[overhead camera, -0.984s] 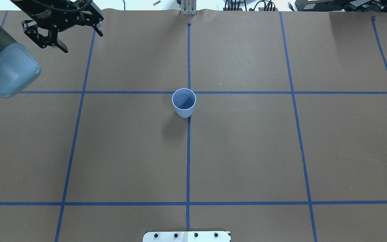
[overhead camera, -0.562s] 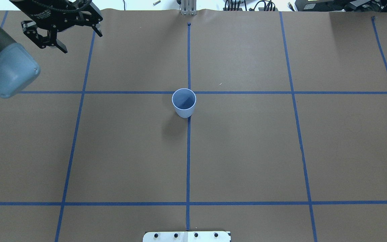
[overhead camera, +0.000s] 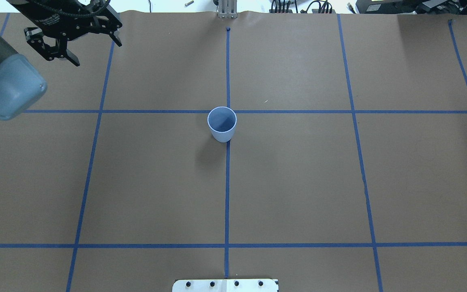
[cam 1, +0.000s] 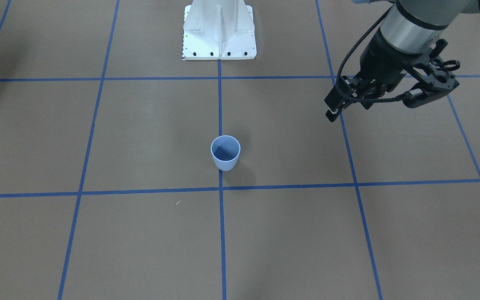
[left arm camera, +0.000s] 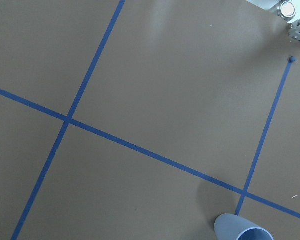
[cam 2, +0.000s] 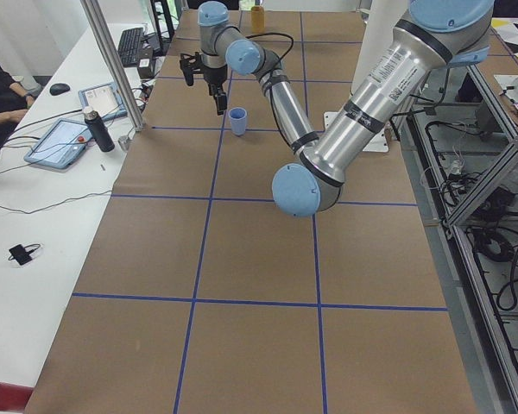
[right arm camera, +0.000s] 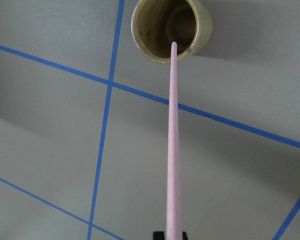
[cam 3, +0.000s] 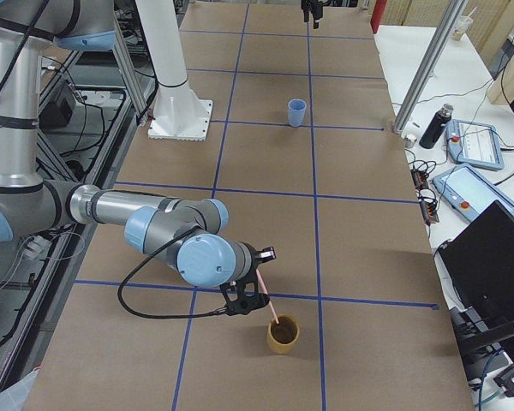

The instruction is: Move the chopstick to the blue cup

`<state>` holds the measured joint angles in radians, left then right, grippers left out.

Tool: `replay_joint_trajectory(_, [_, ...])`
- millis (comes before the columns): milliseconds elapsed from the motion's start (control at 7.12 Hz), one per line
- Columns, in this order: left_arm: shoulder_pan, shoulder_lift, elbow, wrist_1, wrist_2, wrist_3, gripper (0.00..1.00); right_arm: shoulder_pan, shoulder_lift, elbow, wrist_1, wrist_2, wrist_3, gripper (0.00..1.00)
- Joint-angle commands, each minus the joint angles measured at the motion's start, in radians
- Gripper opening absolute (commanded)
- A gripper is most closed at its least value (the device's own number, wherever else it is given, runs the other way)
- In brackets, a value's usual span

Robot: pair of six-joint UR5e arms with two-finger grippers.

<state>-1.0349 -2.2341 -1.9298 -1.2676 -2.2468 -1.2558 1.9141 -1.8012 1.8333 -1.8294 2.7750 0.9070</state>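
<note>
The right gripper is clamped down on the chopstick, which is pinched at its near end between the two dark pads. From there the stick is pointed out and downward, and its far tip is found right at the mouth of a tan cup. Whether the inside of that cup is touched can't be told. All of this is parked well apart from the blue cup, out toward the robot's right end of the table, so the chopstick hasn't been brought anywhere near the blue cup yet.

The left gripper is held up off the table with its fingers spread wide and nothing caught between them. It's kept well off to the robot's left of the blue cup.

The blue cup itself is stood upright on the centre blue tape line, just beside a crossing line. The white base plate is lined up on that same tape line, back from the blue cup on the robot's side. On the opposite side of the blue cup, a dark bottle and tablets are laid out on a white bench.
</note>
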Motion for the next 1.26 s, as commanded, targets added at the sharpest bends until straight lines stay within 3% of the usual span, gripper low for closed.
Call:
replay_joint_trajectory(0, [-0.002, 0.004, -0.005, 0.001, -0.019, -0.001, 0.98, -0.001, -0.007, 0.102, -0.001, 0.0, 0.074, 0.0])
replay_joint_trajectory(281, [-0.002, 0.033, -0.009, -0.006, -0.02, 0.003, 0.98, -0.068, 0.084, 0.162, 0.004, 0.023, 0.117, 0.0])
replay_joint_trajectory(843, [-0.008, 0.056, -0.011, -0.01, -0.019, 0.003, 0.98, -0.38, 0.548, 0.103, 0.001, 0.023, 0.315, 0.0])
replay_joint_trajectory(1124, [-0.042, 0.097, -0.009, -0.006, -0.017, 0.095, 0.98, -0.516, 0.699, 0.11, 0.002, 0.025, 0.444, 0.0])
